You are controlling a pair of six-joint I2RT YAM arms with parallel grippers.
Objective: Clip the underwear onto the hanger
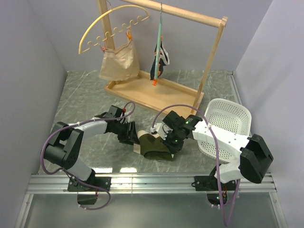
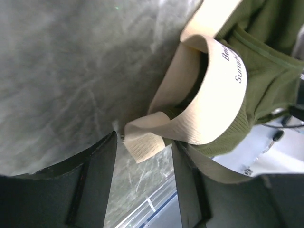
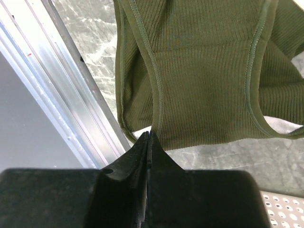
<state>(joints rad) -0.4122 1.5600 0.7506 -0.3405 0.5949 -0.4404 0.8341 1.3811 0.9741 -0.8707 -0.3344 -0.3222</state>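
Note:
The underwear (image 1: 156, 145), olive-green briefs with a tan waistband (image 1: 139, 143), lies crumpled on the table between both grippers. My left gripper (image 1: 127, 135) is open at its left edge; in the left wrist view a folded end of the waistband (image 2: 209, 95) sits between the spread fingertips of the gripper (image 2: 144, 142). My right gripper (image 1: 171, 141) is shut at the right side; in the right wrist view its tips (image 3: 148, 135) pinch a seamed hem of the olive fabric (image 3: 204, 71). The teal hanger (image 1: 160, 33) hangs edge-on from the wooden rack, far from both grippers.
The wooden rack (image 1: 211, 59) stands on a tray base (image 1: 142, 90) at the back. A cream scalloped hanger (image 1: 111, 21) holds a beige garment (image 1: 118, 64). A navy garment (image 1: 159, 59) hangs on the teal hanger. A white basket (image 1: 230, 118) is right. The metal rail (image 3: 61, 85) runs along the near edge.

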